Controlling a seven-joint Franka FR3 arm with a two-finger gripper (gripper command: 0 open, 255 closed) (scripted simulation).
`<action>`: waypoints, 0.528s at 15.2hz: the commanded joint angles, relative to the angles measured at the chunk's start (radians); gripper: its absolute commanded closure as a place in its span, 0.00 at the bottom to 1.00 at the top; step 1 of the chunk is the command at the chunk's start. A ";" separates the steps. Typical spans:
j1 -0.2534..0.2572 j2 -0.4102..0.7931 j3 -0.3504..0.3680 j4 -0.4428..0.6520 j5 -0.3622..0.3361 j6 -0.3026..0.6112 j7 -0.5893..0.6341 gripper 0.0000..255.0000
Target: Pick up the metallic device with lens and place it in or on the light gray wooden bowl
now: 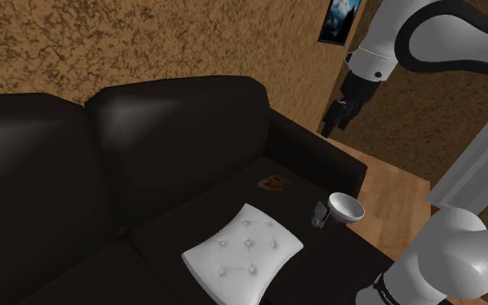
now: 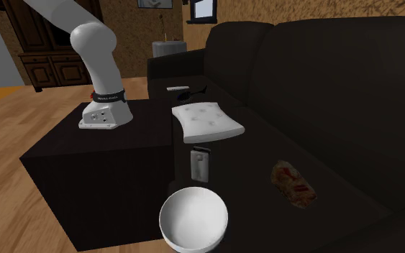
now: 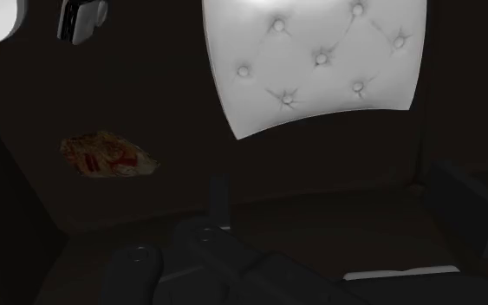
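On the dark sofa (image 1: 172, 130) seat, from the shoulder view's left, lies a white tufted cushion (image 1: 244, 251), then a flat brown-and-red scrap (image 1: 273, 182) that I cannot identify. Next comes the small grey device (image 1: 322, 213), standing upright on the seat. The tool (image 1: 328, 128) hangs high above this end of the sofa, well apart from the device and holding nothing. Whether it is apart or together I cannot tell. Furthest right sits the white bowl (image 1: 348, 208), just beside the device and with nothing in it. By this reading the task is not yet begun. The descent, the grasp, the lift and the short carry across to the bowl are all left to do.
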 commanded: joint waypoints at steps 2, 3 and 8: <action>-0.004 -0.006 -0.013 -0.031 -0.006 0.023 -0.012 0.00; -0.008 -0.011 -0.026 -0.062 -0.012 0.046 -0.025 0.00; -0.036 -0.017 -0.095 -0.200 -0.047 0.167 -0.087 0.00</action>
